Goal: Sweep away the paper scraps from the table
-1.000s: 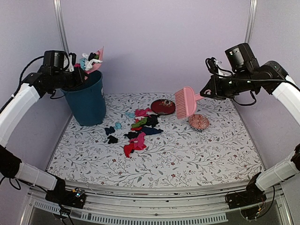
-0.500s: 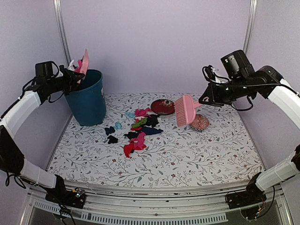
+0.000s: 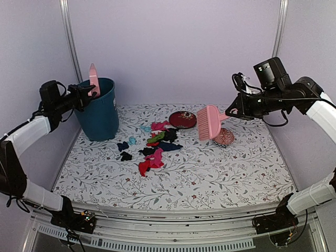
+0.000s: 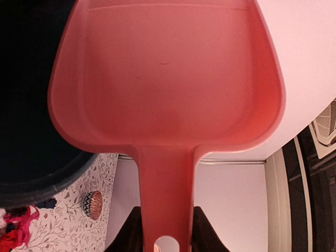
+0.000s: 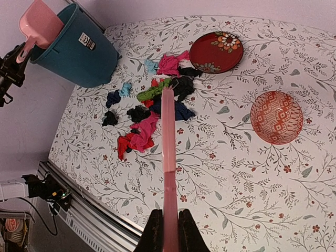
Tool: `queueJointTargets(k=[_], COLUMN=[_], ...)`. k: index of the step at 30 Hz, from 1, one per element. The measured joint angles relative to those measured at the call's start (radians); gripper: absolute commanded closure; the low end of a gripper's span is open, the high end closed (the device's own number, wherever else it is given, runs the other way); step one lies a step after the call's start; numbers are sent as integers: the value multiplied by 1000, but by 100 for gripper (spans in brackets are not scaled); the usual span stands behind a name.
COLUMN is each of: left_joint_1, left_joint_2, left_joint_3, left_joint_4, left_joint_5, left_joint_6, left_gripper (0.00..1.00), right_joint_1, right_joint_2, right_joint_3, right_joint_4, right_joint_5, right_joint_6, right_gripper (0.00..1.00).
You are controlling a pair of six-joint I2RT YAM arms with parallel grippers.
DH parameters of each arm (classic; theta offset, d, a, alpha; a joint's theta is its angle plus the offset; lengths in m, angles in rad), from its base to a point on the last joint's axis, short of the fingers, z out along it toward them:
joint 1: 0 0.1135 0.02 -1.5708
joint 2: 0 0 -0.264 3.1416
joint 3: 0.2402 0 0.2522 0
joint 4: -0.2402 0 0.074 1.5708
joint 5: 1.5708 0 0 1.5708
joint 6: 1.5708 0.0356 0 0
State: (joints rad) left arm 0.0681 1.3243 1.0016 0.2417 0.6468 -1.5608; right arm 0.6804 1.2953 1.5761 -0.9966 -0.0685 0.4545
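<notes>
Clamping the thin handle of the pink brush (image 3: 209,122), the right gripper (image 5: 169,226) has its jaws shut tight on it and hangs above the table (image 3: 236,173), just right of the dark-red plate (image 3: 182,119), bristles pointing down and clear of the surface. From those jaws the paper scraps (image 3: 152,144) lie to the left: a loose heap that begins touching the plate's left edge and trails away from it toward the near left. In the right wrist view the brush handle points straight at that heap. The patterned pink dish (image 3: 223,136) sits just right of the plate, almost under the brush head, and I judge both it and the plate likely to be clipped on a low stroke. The left gripper (image 3: 80,98), closed on the handle of the pink dustpan (image 4: 168,79), is well left of the plate, with the pan standing upright at the rim of the teal bin (image 3: 100,113), so the right arm is nearer the scraps.
</notes>
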Motion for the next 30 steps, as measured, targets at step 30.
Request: queueJointTargets(k=[30], left_joint_1=[-21], left_joint_2=[-87], left_joint_3=[-80], left_joint_4=[223], left_joint_5=[-47], left_joint_6=[-306], left_gripper=[95], right_joint_1=[-1], right_joint_2=[-6], right_joint_3=[-46], right_joint_4=[55], right_joint_5=[-93], right_joint_6=[68], right_gripper=[99])
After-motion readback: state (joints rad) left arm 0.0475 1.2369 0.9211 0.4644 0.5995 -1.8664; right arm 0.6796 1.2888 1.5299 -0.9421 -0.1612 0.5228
